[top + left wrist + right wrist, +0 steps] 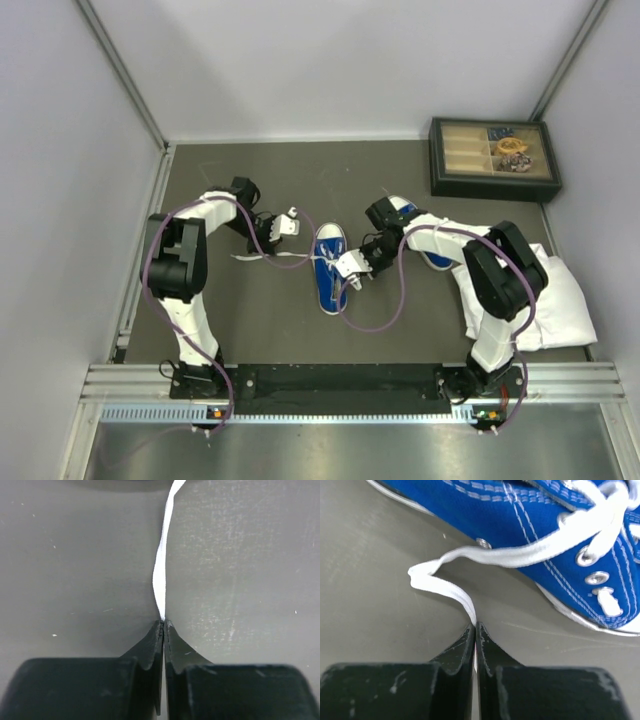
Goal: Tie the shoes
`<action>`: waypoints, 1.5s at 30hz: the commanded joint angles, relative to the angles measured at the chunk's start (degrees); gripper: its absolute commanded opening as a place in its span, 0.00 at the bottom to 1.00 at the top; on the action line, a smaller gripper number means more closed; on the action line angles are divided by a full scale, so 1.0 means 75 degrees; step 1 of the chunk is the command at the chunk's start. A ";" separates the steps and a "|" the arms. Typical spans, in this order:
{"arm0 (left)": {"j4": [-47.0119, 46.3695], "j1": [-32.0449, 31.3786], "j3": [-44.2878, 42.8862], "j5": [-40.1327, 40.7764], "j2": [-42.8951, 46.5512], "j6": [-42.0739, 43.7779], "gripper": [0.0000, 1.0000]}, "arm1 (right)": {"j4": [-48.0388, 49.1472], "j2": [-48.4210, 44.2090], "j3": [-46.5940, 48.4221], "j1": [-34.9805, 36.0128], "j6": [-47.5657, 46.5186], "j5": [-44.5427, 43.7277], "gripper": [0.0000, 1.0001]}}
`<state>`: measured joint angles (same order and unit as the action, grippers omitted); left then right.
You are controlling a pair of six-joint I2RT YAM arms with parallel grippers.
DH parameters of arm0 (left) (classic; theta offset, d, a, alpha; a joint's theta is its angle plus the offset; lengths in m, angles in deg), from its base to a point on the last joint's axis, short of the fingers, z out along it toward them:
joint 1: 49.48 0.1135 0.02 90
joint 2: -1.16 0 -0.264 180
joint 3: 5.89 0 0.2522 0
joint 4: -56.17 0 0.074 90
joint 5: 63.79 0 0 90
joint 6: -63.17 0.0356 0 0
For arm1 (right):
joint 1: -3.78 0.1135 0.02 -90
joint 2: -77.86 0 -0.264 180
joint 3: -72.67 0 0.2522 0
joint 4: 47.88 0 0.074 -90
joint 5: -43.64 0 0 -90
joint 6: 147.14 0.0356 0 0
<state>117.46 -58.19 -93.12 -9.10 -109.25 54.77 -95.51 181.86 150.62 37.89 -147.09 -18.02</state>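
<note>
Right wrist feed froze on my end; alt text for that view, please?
The right gripper is shut on a white lace, which doubles back over the grey table toward the eyelets of the blue sneaker lying across the top right of the frame.

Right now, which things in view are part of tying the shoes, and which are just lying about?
Job in hand:
- middle shoe
- left lace, pinched in left fingers
- right lace, pinched in right fingers

Lying about:
- second shoe, partly hidden
- white cloth
- compartment box
</note>
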 commanded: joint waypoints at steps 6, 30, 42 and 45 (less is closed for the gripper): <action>0.0319 0.0692 0.0327 -0.0108 0.0694 -0.0029 0.00 | -0.1155 -0.0847 -0.0132 -0.0539 0.0942 -0.0603 0.00; -0.0606 0.0846 0.1745 -0.0108 0.1748 -0.0532 0.15 | -0.1531 -0.1681 -0.0486 -0.1583 0.4200 -0.0088 0.29; -0.1250 -0.0067 0.1722 -0.0636 0.2322 -0.1130 0.52 | 0.1003 -0.3715 -0.0214 -0.1993 0.6296 0.1296 0.85; -0.1380 -0.0397 0.1710 -0.0647 0.2253 -0.1200 0.52 | 0.1981 -0.4280 -0.0296 -0.1993 0.6965 0.1320 0.96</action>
<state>110.22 -57.86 -80.07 -10.96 -94.10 47.12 -96.06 157.64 146.55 23.55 -103.93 -12.89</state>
